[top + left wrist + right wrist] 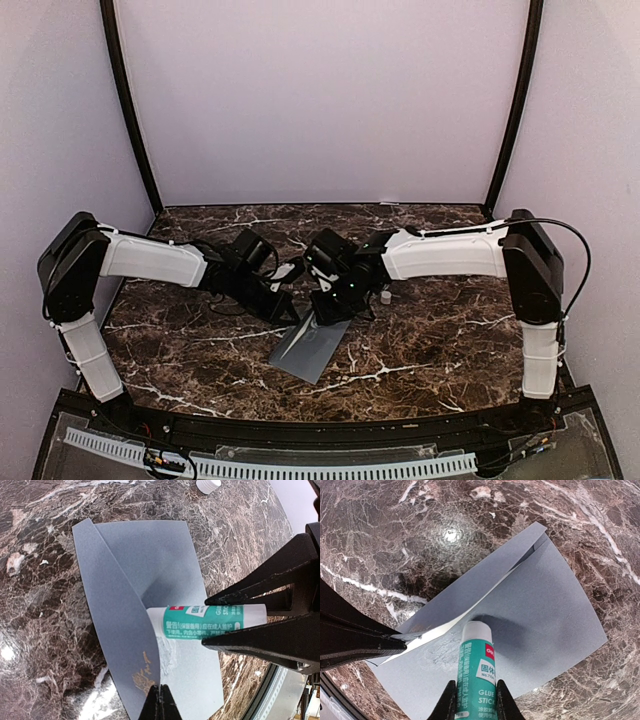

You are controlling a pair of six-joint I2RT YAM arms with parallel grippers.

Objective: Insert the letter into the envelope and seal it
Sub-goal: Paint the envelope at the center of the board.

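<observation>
Marble-veined dark table [450,340], both arms meeting over its middle.

- Slate-grey envelope [150,555] lies flat near the table centre, just ahead of the arms. Its flap [115,610] is lifted off the body and stands at a slant.
- Letter: not visible in any view. Judged to be inside the envelope already; cannot confirm.
- Left tool [159,695]: fingers fully together, pinching the free edge of the flap and holding it up.
- Right tool [475,684]: closed narrowly on a green-and-white glue stick [475,650], whose tip sits on the envelope body at the fold, under the raised flap.
- Wet, glossy glue smear [167,650] on the grey paper beside the tip.
- Small white cap [208,484] on the table beyond the envelope, well apart.

Stage, as judged: gluing, seal not yet made.

Risks:
- Only the flap pinch restrains the envelope, so stick pressure could skid or buckle it.
- The thin pinch may slip and drop the flap onto the stick.
- Glue straying into the pocket mouth would bond the letter.
- A skewed fold-down would seal crooked.
</observation>
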